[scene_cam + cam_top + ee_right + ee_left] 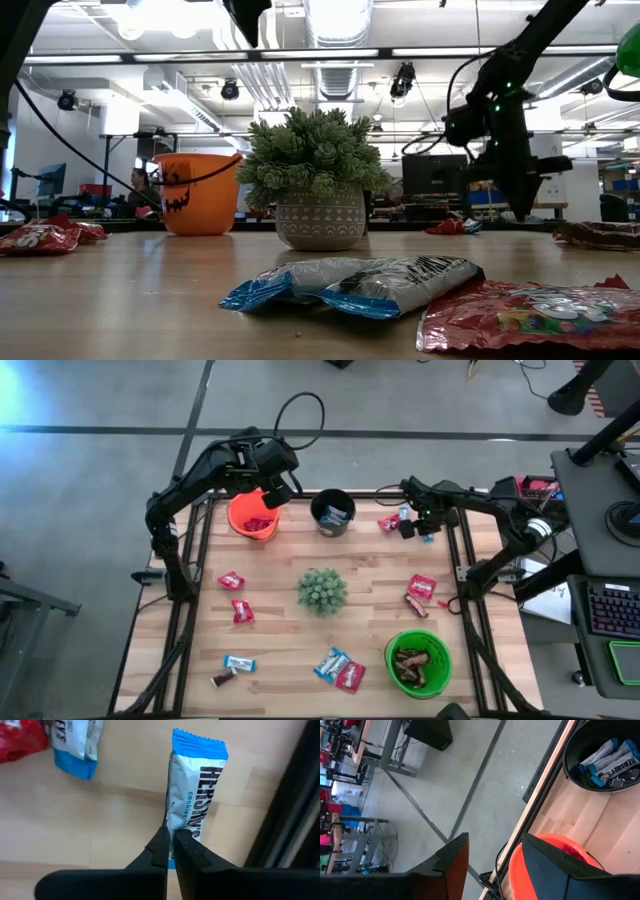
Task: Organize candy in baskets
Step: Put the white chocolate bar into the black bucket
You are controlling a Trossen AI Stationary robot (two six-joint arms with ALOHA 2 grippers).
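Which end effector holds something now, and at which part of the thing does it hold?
The right end effector is shut on a blue-and-silver candy bar, pinching one long edge of the wrapper near its end. The left end effector, above the orange basket, is open and holds nothing.

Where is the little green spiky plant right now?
The plant stands in the middle of the table in the high view, between the black basket farther back and the green basket at the near right, with red candies to its left.
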